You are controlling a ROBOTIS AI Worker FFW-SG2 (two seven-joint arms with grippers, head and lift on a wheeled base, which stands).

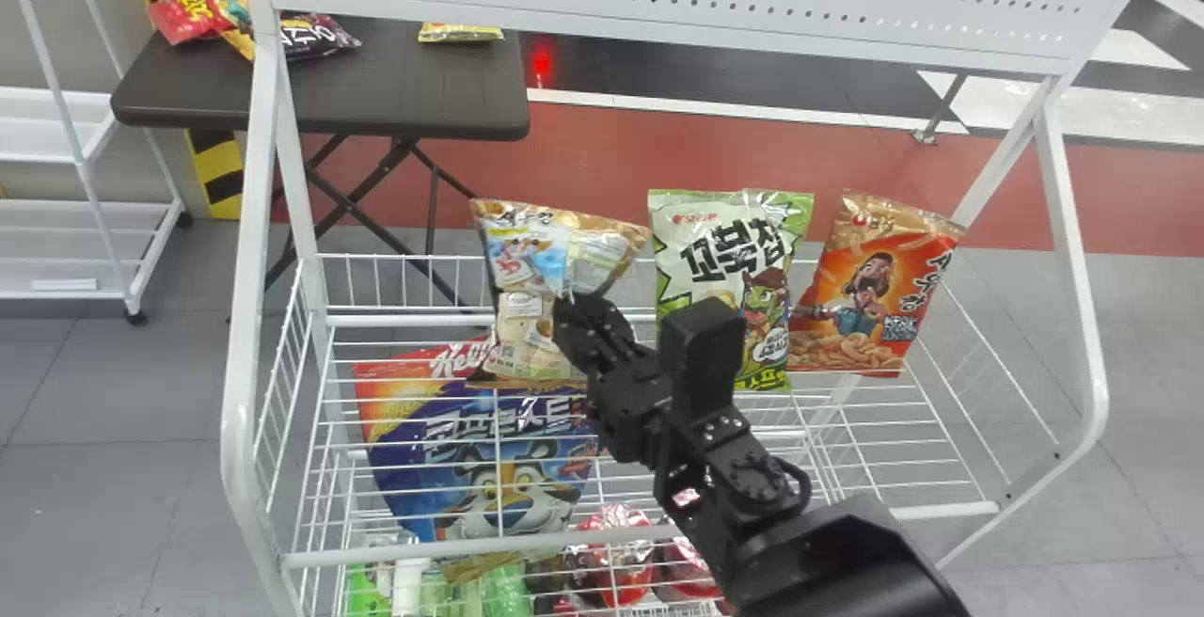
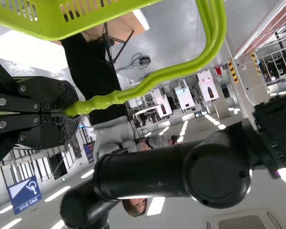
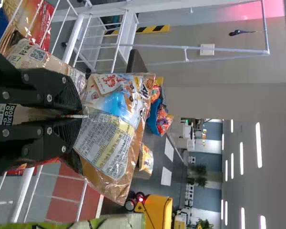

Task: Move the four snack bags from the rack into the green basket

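One brown snack bag [image 1: 527, 255] is caught, folks, pinched at its edge by the right gripper [image 1: 572, 307], fingers clenched on the wrapping. It's up at the left half of the rack [image 1: 376, 553], roughly upright, its top spreading out to the sides, and whether its bottom touches the rack's wires is hard to call. Just below it, low in the rack's left side and seen through the wires, sits the blue snack bag [image 1: 508, 495], tiger face and all, partly covered by the brown one. Over to the middle of the rack, there's the green-and-white snack bag [image 1: 696, 264], standing upright by the back. Next along, toward the rack's right side, the orange snack bag [image 1: 847, 316] leans with its top to the right, right beside its neighbour.

And to the left gripper [image 2: 69, 113]: clenched too, gripping the handle of the green basket [image 2: 52, 31]! Where that basket lies relative to the rack cannot be told.

Beyond the rack, off to its left, a dark folding table [image 1: 395, 81] carries a red packet [image 1: 193, 13], a black packet [image 1: 315, 37] and a small yellow packet [image 1: 459, 33]. Red items [image 1: 616, 565] lie low down toward the rack's front.
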